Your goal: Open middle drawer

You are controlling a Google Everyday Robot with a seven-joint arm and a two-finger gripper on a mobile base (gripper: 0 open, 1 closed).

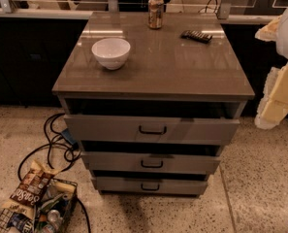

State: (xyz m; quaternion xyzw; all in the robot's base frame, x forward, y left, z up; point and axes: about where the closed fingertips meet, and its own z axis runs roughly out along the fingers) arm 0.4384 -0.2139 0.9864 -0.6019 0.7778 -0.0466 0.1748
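Observation:
A grey cabinet with three drawers stands in the middle of the camera view. The middle drawer is the second grey front, with a small black bar handle at its centre. A dark gap shows above its front edge. The top drawer and the lowest drawer look the same. My gripper is the white and yellowish shape at the right edge. It hangs well above the cabinet top, well to the right of the drawers and touching nothing.
On the cabinet top sit a white bowl, a drink can and a flat black object. Black cables lie on the floor to the left. A wire basket of snack bags stands at the lower left.

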